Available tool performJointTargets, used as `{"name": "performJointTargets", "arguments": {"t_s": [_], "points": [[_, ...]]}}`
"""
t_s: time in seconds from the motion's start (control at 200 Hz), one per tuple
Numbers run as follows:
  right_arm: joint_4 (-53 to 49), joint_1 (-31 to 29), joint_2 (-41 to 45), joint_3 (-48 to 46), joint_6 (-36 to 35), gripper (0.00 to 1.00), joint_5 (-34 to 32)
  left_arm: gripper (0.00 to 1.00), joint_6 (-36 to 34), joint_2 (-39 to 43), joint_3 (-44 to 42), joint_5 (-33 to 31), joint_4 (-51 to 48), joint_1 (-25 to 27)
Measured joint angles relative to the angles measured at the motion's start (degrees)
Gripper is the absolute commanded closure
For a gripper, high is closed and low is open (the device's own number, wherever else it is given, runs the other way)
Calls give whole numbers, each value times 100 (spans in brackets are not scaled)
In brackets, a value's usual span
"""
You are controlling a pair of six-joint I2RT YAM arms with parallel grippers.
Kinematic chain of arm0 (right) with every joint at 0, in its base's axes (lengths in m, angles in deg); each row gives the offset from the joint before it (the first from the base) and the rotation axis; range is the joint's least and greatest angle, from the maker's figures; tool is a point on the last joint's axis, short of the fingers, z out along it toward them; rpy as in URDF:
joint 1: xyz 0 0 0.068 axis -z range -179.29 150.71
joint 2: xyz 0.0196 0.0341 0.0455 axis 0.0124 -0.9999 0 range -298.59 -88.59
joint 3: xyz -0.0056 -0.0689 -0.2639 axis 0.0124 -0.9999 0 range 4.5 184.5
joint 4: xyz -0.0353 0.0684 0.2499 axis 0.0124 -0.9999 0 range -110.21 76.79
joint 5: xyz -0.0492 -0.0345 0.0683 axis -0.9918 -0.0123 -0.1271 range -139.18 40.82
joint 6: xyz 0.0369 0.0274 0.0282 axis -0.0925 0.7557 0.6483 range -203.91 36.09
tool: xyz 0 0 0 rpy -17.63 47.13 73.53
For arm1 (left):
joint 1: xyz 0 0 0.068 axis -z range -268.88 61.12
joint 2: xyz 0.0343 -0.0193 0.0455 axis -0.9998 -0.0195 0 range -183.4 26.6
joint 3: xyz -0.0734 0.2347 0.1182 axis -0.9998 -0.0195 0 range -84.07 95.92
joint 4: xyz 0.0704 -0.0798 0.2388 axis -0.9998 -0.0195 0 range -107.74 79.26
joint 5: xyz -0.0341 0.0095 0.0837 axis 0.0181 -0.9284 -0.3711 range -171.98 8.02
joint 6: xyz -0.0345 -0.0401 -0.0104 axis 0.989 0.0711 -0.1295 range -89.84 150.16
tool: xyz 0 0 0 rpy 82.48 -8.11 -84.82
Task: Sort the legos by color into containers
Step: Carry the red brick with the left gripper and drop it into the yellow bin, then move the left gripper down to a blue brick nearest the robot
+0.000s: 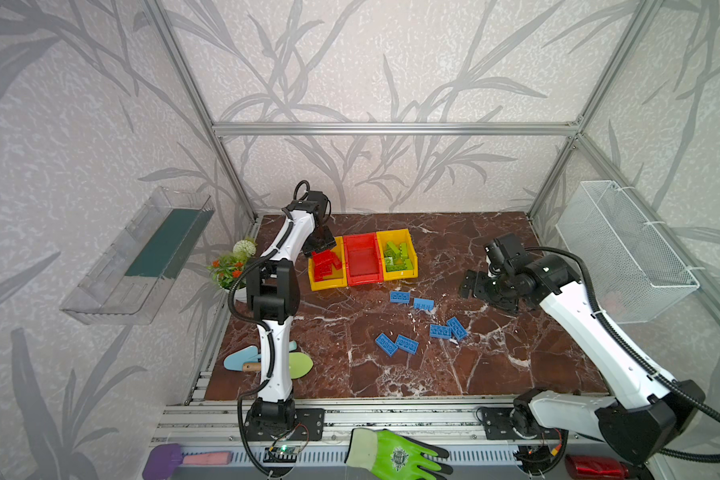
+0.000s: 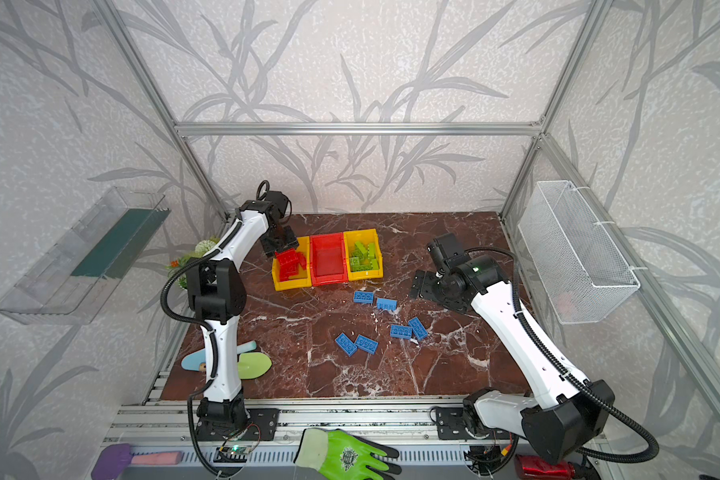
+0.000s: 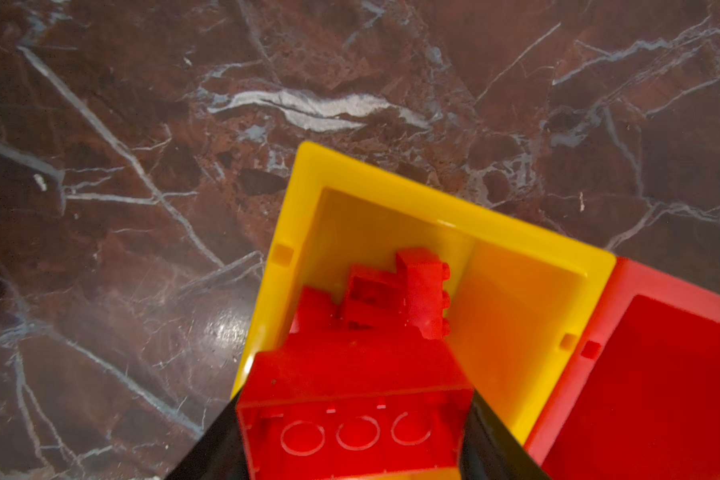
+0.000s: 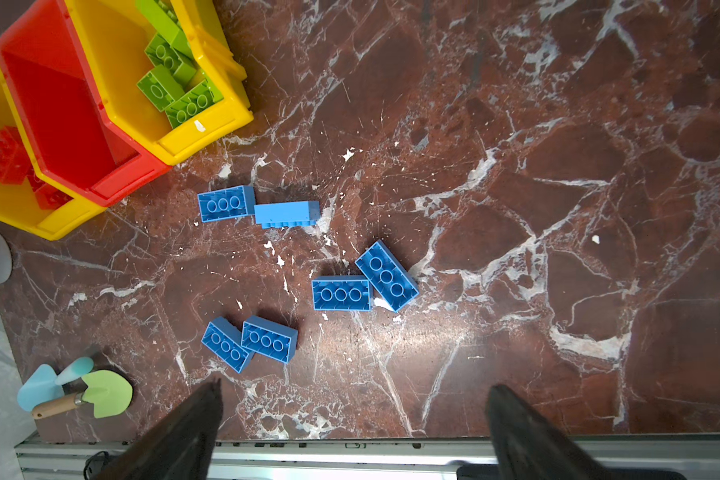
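Pinching a red lego (image 3: 350,374) in the left end effector (image 3: 353,419), hollow underside facing the wrist camera, long axis running from finger to finger. Hanging it directly over the left yellow container (image 3: 304,174), just above the heap of red legos (image 3: 395,291) lying inside. Judging from that: needing only a straight release downward, nothing sideways. Showing nothing inside the middle red container (image 1: 364,279); holding the green legos (image 1: 396,255) in the right yellow container (image 1: 400,275). Spreading the right end effector (image 4: 354,395) wide, gripping nothing, hovering above the surface (image 4: 558,208). Looking down from there on six blue legos (image 4: 341,294), lying loose on the surface in three close pairs, five underside up, one on its side, long axes pointing different ways. Sitting well apart from the left end effector, nearer the right one, to its left in both top views. Probably calling for the right arm afterwards, turning the wrist to square the jaws across the chosen lego's short width, then carrying toward the middle red container.
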Motion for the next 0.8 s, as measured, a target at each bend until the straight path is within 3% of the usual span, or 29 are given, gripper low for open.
{"name": "performJointTargets", "arguments": {"t_s": [0.18, 0.3, 0.59, 0.8], "points": [[-2, -2, 0, 0, 151, 1, -96, 26, -35, -219, 363, 157, -46, -33], [-20, -2, 4, 0, 199, 1, -131, 15, -35, -219, 363, 297, -85, -35], [-210, -7, 319, -17, 186, 1, -232, 12, 85, 90, -76, 535, -9, 31], [-422, -7, 927, -350, 133, 1, -256, 11, 334, 1329, -1139, 472, 140, 407]]}}
